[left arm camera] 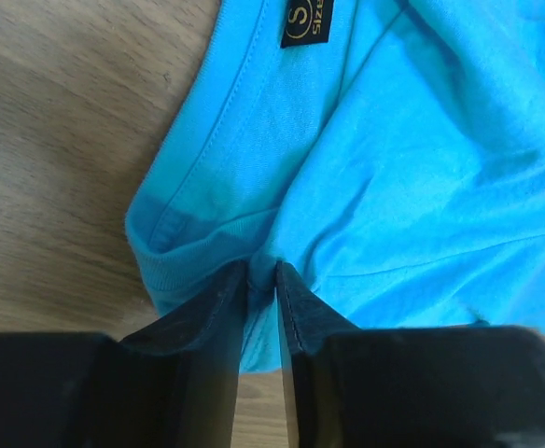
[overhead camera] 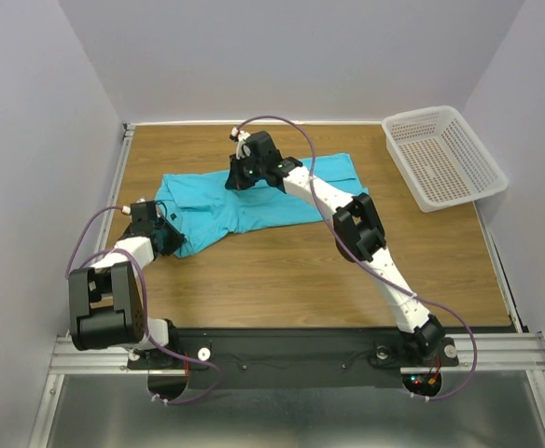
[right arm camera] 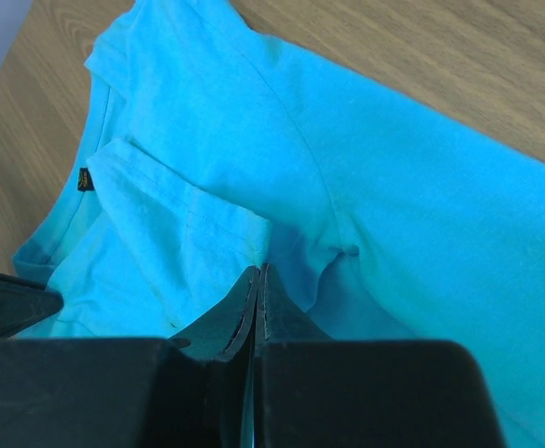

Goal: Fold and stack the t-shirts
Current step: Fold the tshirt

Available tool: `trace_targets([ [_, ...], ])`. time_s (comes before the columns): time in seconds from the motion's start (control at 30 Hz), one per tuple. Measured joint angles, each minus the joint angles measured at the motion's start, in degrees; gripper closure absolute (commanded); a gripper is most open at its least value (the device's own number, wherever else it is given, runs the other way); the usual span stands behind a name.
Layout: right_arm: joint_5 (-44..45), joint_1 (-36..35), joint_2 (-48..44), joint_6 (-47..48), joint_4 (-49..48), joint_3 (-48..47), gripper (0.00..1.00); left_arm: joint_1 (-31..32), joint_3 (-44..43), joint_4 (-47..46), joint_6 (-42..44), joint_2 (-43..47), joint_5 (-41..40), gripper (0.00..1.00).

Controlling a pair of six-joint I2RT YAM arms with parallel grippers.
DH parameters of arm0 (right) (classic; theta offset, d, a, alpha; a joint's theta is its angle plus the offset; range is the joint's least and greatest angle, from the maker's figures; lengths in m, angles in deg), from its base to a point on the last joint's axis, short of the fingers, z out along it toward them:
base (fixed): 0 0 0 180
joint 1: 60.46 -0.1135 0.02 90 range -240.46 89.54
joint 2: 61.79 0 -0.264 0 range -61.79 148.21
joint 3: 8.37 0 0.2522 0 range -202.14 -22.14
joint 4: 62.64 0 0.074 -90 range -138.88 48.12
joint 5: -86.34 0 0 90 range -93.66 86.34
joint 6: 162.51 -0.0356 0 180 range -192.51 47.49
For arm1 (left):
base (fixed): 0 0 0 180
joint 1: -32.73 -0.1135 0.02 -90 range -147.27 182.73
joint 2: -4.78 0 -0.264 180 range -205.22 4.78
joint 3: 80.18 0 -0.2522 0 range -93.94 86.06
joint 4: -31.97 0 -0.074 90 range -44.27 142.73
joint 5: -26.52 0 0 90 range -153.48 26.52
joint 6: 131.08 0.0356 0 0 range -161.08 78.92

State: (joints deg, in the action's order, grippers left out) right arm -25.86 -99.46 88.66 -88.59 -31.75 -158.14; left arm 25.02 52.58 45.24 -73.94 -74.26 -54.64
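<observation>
Left end effector sits low at the left side of the worktop, its two dark fingers drawn almost together with a fold of the turquoise t-shirt pinched in the narrow gap between them. It grips the fabric just beside the ribbed round collar, and the small dark neck label lies a little farther along the neckline. The t-shirt lies spread across the middle of the worktop toward the far edge, partly rumpled, with its lower left corner reaching the left end effector and its right part running under the right arm. A sleeve is folded over the body near the collar, as the right wrist view shows. The right end effector is down on the garment's upper middle, fingers pressed together on a raised ridge of cloth, clamping it. At the far right corner, well apart from the t-shirt, stands a white perforated basket.
</observation>
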Motion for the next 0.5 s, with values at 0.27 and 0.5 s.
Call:
trace_targets([
  [0.27, 2.01, 0.63, -2.54, 0.00, -0.48, 4.15, 0.99, -2.95, 0.87, -0.61, -1.27, -0.13, 1.84, 0.98],
  [0.5, 4.04, 1.38, -3.45, -0.02, -1.03, 6.43, 0.99, -4.94, 1.25, -0.52, -1.64, 0.44, 2.16, 0.98],
])
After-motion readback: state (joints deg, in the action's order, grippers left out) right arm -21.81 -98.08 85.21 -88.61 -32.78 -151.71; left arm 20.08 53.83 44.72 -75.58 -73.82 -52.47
